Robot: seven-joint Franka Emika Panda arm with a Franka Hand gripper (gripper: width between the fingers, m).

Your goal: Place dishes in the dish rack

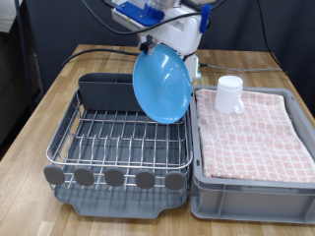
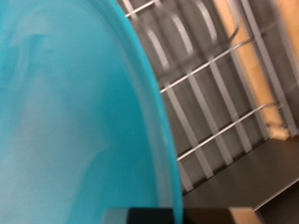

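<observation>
The dish rack (image 1: 120, 147) is sitting at the exterior view's left beside the cloth-lined bin (image 1: 254, 177), where the mug (image 1: 229, 94) is standing. The gripper (image 1: 169, 41) is gripping the blue plate (image 1: 162, 86), tilted above the rack's wires.

Pincer (image 1: 157, 46) fingers visible on plate (image 1: 161, 86) top edge in exterior view; grip readable. Arm cut off by the exterior view's top. Plate covers rack (image 1: 118, 138) back right corner and part of the utensil compartment (image 1: 106, 93). Bin (image 1: 251, 182) cropped at the exterior view's right; desk (image 1: 49, 98) edges cropped too. Mug (image 1: 229, 94) handle visible. Wrist view: plate (image 2: 75, 121) blurred, fills most of frame, cut by edges; rack wires (image 2: 215, 103) blurred; fingertips in view at bottom edge. Spoon not seen.
</observation>
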